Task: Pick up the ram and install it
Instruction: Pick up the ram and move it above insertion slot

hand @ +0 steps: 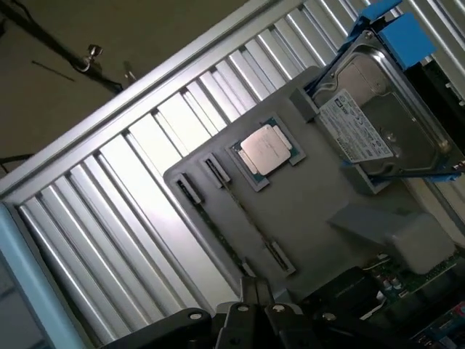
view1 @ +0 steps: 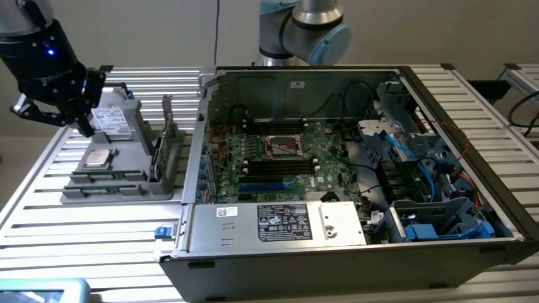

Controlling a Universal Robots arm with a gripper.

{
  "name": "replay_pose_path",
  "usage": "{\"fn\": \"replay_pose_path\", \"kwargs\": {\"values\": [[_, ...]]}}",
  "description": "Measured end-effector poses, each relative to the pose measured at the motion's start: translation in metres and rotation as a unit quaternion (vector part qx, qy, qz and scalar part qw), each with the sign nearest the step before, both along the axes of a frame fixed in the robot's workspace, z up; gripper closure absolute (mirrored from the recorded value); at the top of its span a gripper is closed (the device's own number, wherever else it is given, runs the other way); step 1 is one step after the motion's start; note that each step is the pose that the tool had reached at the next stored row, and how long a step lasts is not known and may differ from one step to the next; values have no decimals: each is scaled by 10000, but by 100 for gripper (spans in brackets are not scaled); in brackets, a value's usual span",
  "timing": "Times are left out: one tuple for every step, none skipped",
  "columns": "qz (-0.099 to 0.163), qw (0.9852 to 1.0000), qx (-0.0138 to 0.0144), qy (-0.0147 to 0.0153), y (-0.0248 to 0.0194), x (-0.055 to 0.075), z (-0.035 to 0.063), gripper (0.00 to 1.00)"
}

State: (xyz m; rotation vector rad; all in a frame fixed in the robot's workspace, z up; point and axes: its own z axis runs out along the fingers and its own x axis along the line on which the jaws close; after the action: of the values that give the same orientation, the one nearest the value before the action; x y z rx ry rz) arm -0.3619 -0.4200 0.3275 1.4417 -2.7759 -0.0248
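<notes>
The ram (hand: 247,218) is a slim green stick standing on edge in a holder slot of the grey parts tray (hand: 312,211). In the exterior view the ram (view1: 108,172) sits near the tray's front. My black gripper (view1: 84,129) hangs above the tray's back end, over the hard drive, at the exterior view's left. In the wrist view my gripper (hand: 256,294) is just beyond one end of the ram, with its fingers shut together and nothing between them. The motherboard's black memory slots (view1: 278,165) lie inside the open computer case (view1: 471,126).
On the tray are a square silver processor (hand: 267,149), a hard drive with blue rails (hand: 378,123) and a taller card on edge (view1: 168,136). The slatted metal table (view1: 84,227) surrounds the tray. Cables and drive cages crowd the case's right side.
</notes>
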Motion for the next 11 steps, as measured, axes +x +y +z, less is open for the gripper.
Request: {"fn": "replay_pose_path", "kwargs": {"values": [[92,10000,0,0,0,0,-1,89],[188,9998,0,0,0,0,-1,89],[277,9996,0,0,0,0,-2,89],[368,9993,0,-1,0,0,-4,89],[458,9990,1,-1,0,0,-4,89],[550,9985,0,-1,0,0,-4,89],[643,9979,0,-1,0,0,-5,89],[732,9973,0,0,0,0,-6,89],[819,9966,0,0,0,0,-6,89],[911,9958,0,0,0,0,-7,89],[1001,9950,0,0,0,-1,-7,89]]}}
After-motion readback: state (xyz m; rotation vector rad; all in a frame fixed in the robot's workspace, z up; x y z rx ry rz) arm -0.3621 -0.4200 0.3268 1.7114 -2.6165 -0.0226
